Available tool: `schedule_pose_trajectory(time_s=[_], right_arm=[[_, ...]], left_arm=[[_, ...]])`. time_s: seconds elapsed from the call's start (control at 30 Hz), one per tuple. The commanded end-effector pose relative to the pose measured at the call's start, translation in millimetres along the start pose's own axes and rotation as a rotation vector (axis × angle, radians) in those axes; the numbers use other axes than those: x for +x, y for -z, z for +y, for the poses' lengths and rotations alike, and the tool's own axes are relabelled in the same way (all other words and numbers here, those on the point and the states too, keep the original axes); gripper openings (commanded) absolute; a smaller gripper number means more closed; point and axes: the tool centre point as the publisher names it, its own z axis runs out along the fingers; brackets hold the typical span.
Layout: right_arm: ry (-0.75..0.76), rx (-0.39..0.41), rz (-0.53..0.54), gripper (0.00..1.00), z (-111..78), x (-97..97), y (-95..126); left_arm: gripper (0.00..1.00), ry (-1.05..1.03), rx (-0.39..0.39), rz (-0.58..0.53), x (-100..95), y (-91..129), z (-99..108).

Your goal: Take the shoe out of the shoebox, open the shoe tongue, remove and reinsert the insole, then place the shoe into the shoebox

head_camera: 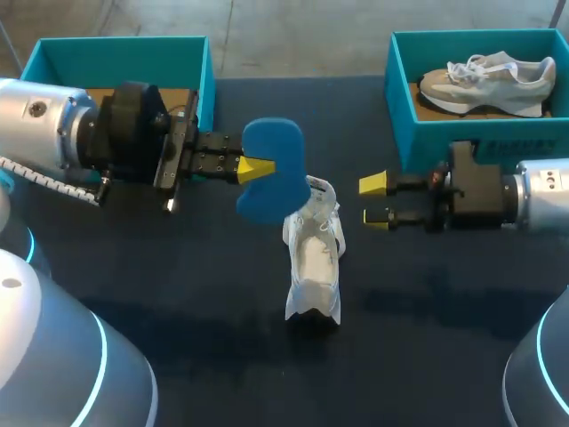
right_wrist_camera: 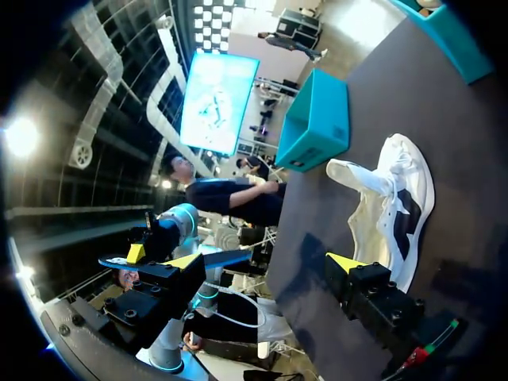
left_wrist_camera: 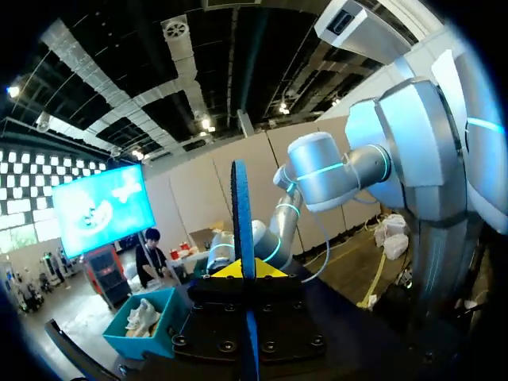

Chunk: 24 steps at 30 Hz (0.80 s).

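left jaws clamped on blue insole (head_camera: pixel 274 169) near white shoe (head_camera: pixel 316 258) | right jaws apart | grey shoe (head_camera: pixel 487 82) in shoebox (head_camera: pixel 404 124)

The shoe (head_camera: pixel 313 258) lies on the table (head_camera: pixel 178 302) near its middle, between the two arms. The insole (head_camera: pixel 276 147) is held in the left gripper (head_camera: pixel 256 169), over the shoe's far end. The right gripper (head_camera: pixel 378 200) is right of the shoe, apart from it, with nothing between its fingers. The left box (head_camera: pixel 116 41) stands at the far left. The right box (head_camera: pixel 484 135) stands at the far right, with a second shoe (head_camera: pixel 487 82) in it.
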Motion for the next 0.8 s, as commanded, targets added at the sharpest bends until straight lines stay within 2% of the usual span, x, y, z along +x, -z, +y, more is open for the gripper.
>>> schedule_pose_trajectory(time_s=[0.03, 0.23, 0.37, 0.8], right_arm=[[0.000, -0.002, -0.002, 1.00, -0.6, 0.1, -1.4], [0.000, -0.002, -0.002, 1.00, -0.6, 0.1, -1.4], [0.000, -0.002, -0.002, 1.00, -0.6, 0.1, -1.4], [0.000, -0.002, -0.002, 1.00, -0.6, 0.1, -1.4]], left_arm=[[0.00, -0.425, -0.068, -0.010, 0.7, 2.0, 5.2], [0.00, -0.740, -0.089, -0.068, 2.0, -1.6, 17.5], [0.00, -0.867, -0.094, -0.116, -0.9, -0.7, 26.3], [0.00, -0.867, -0.094, -0.116, -0.9, -0.7, 26.3]])
